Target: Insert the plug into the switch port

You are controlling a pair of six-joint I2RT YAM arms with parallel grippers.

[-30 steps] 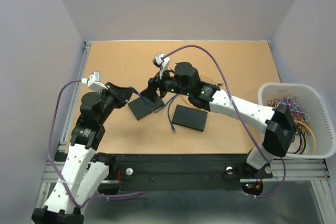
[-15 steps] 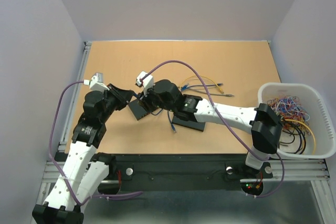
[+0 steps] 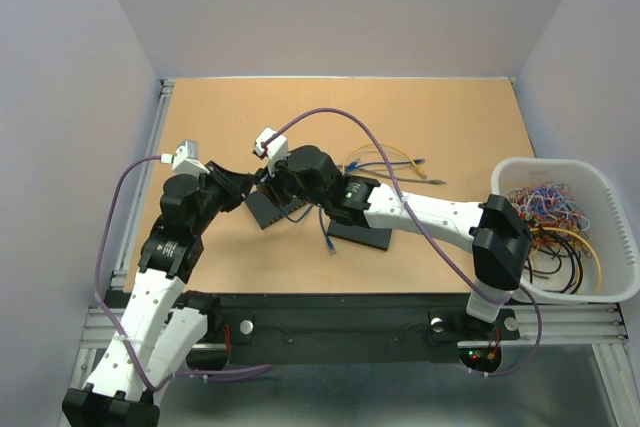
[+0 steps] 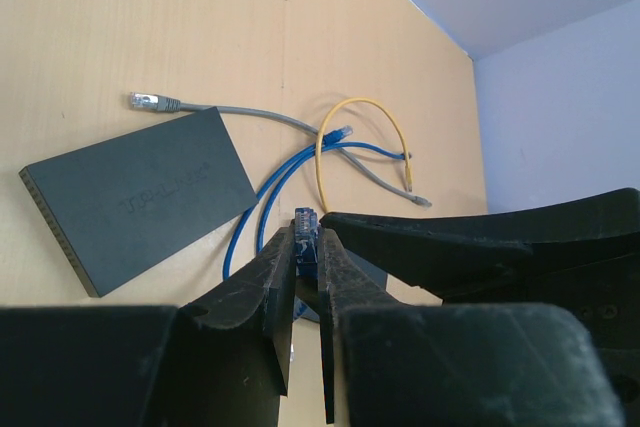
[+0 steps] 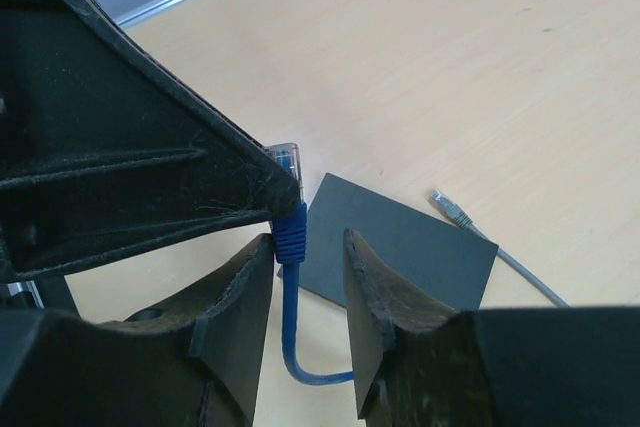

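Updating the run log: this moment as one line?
left gripper: shut on clear-tipped blue cable plug | right gripper: open around its blue boot

The whole counter (image 3: 230, 117) is seen from high above its near edge by the fixed camera, which is angled downward. Close views are taken along the left fingers (image 4: 262, 292) and the right fingers (image 5: 240, 297), low over the counter. The blue plug (image 4: 304, 237) is shared by both wrist views and is seen from opposite sides.
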